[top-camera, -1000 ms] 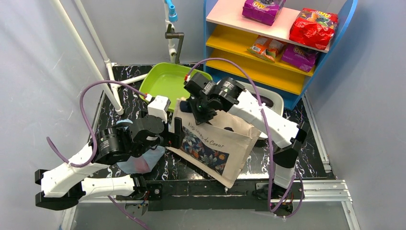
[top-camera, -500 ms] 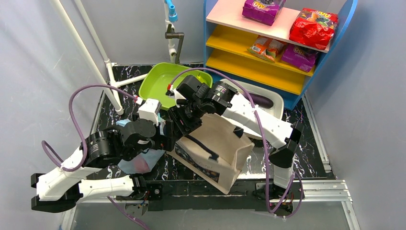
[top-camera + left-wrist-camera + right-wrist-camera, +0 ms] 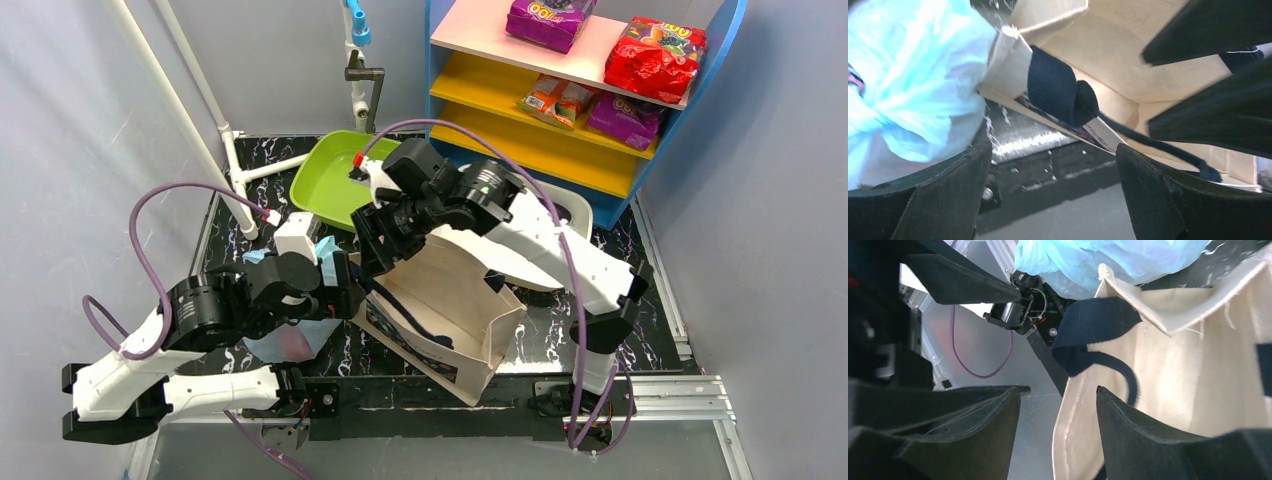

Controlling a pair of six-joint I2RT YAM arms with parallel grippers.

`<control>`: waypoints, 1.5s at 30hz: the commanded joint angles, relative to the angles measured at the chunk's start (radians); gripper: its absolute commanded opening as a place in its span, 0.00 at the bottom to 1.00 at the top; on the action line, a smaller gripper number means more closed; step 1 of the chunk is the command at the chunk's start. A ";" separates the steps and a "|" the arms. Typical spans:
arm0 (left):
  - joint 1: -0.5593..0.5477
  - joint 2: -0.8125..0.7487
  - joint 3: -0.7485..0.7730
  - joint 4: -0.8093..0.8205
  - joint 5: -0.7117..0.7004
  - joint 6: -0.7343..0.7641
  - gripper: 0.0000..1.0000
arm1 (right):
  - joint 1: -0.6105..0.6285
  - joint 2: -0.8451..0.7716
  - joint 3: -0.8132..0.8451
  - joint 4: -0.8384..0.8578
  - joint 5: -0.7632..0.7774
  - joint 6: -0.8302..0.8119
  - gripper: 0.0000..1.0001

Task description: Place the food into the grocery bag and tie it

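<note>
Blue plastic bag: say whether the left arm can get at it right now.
Probably yes. The blue plastic bag lies right beside the open left gripper, with nothing between them; the canvas tote sits off to its other side.

You're looking at a grocery bag (image 3: 908, 85) of thin, crinkled, translucent plastic with a soft sheen. The tote (image 3: 1198, 365) is coarse, matt beige cloth, frayed at the edges, and its handle (image 3: 1050, 90) is ribbed navy webbing. The table (image 3: 545, 345) is glossy, black and marbled. The tray (image 3: 325, 175) is smooth, shiny green plastic.
</note>
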 commanded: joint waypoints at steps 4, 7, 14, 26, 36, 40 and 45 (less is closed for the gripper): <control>-0.003 0.166 0.107 -0.201 0.124 -0.298 0.98 | -0.044 -0.161 -0.011 -0.011 0.244 -0.014 0.68; -0.003 0.208 0.154 -0.253 0.114 -0.347 0.98 | -0.094 -0.205 -0.056 -0.022 0.281 0.026 0.68; -0.003 0.232 0.131 -0.199 0.143 -0.426 0.88 | -0.181 -0.351 -0.228 0.000 0.366 0.072 0.68; -0.003 0.235 -0.051 0.071 0.158 -0.501 0.56 | -0.336 -0.486 -0.259 0.012 0.537 0.096 0.73; 0.000 0.242 -0.054 0.098 0.123 -0.419 0.00 | -0.537 -0.449 -0.096 0.207 0.545 0.095 0.75; 0.000 0.267 0.013 0.032 0.088 -0.337 0.00 | -0.616 -0.391 -0.021 0.266 0.519 0.102 0.74; 0.002 0.225 0.001 0.041 0.081 -0.270 0.02 | -0.739 -0.346 -0.005 0.426 0.484 0.147 0.76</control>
